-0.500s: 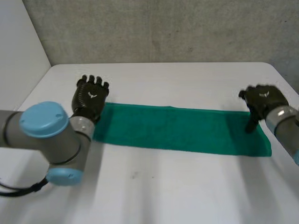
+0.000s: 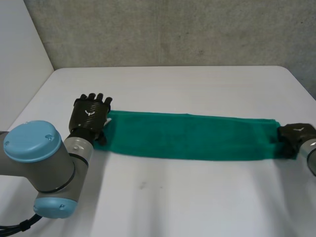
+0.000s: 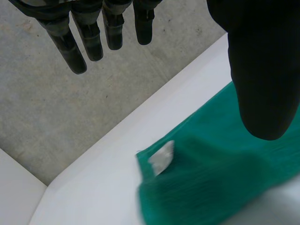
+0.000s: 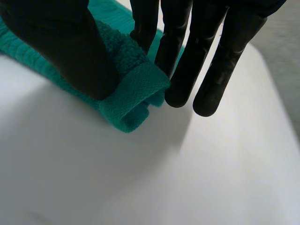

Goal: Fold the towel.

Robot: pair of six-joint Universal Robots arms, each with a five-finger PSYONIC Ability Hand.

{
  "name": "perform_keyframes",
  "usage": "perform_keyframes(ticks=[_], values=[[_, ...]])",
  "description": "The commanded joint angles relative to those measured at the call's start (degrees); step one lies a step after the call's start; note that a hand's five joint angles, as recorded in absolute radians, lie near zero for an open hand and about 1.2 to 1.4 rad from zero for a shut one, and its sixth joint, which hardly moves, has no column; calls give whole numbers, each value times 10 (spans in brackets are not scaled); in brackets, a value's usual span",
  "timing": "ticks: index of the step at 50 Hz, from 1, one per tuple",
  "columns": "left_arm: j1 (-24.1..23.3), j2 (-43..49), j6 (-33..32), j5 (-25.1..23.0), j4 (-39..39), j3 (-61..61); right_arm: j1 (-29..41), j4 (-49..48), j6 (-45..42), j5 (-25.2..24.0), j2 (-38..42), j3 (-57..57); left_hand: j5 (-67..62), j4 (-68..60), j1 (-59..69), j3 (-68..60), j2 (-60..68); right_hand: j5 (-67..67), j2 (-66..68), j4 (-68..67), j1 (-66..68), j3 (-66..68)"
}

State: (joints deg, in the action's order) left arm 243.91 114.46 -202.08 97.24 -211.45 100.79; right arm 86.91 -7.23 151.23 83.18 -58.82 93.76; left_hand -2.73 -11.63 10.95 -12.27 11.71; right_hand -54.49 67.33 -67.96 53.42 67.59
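Grab step, I reckon: my left hand sits at the left end of the green towel, fingers straight, thumb over the cloth w/o gripping. The towel lies as a long flat strip across the table. My right hand has the right end pinched btw thumb & fingers, so next the left needs to close on its corner, then one end goes over to the other.
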Motion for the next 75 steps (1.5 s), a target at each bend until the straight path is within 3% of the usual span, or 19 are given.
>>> perform_keyframes(ticks=[1,6,14,18,23,25,26,30,33,37,40,41,45,51,55,57,58,66,75], values=[[2,-5,2,2,1,7,-56,-45,-111,73,-45,-21,8,-3,9,4,2,-155,127,-120,266,124],[2,-17,2,2,2,12,-51,-51,-226,89,-68,-55,8,-3,9,4,2,-155,127,-120,266,124],[3,-25,4,5,2,15,163,-41,-232,84,-66,-149,12,1,6,7,-2,-155,127,-120,266,124],[7,-26,5,6,2,15,267,-37,-229,48,-25,-183,12,1,6,7,-2,-155,127,-120,266,124],[7,-28,5,5,2,15,409,-37,-233,-55,51,-204,13,2,4,9,-3,-155,127,-120,266,124],[7,-29,5,5,2,15,432,-38,-230,-78,64,-203,13,2,4,9,-3,-155,127,-120,266,124],[6,-30,6,5,2,15,444,-39,-228,-90,75,-201,13,2,4,9,-3,-107,79,-73,218,76],[2,-30,5,2,2,13,443,-36,-224,-63,89,-201,15,4,3,10,-5,501,-529,536,-390,-532],[-2,-31,5,0,2,10,437,-35,-212,-17,86,-193,13,2,4,9,-3,545,-573,580,-434,-576],[-19,-32,4,-1,1,-5,406,-35,-142,41,57,-169,12,1,6,7,-2,545,-573,580,-434,-576],[-40,-25,5,-1,1,-24,352,-30,-75,49,10,-145,10,-1,8,5,0,545,-573,580,-434,-576],[-47,-22,5,-1,1,-31,306,-17,-8,39,-23,-108,10,-1,8,5,0,545,-573,580,-434,-576],[-79,-1,9,-16,0,-66,260,15,60,1,-41,-57,7,-4,11,2,4,545,-573,580,-434,-576],[-127,80,20,-39,42,-157,214,42,67,-42,-55,11,-17,-28,35,-21,27,523,-551,557,-412,-553],[-130,104,27,-32,90,-190,166,33,65,-48,-55,37,-19,-30,36,-23,29,239,-267,273,-128,-270],[-129,107,53,-24,124,-197,156,28,67,-49,-54,38,-19,-30,36,-23,29,46,-74,80,65,-76],[-129,106,61,-23,130,-197,150,23,66,-49,-53,35,-19,-30,36,-23,29,-130,102,-96,241,99],[-114,54,117,15,163,-160,159,4,62,-12,-53,-26,-17,-28,35,-21,27,-155,127,-120,266,124],[-62,-10,118,23,161,-90,353,47,67,-10,-27,-159,-10,-21,28,-15,20,-155,127,-120,266,124]])
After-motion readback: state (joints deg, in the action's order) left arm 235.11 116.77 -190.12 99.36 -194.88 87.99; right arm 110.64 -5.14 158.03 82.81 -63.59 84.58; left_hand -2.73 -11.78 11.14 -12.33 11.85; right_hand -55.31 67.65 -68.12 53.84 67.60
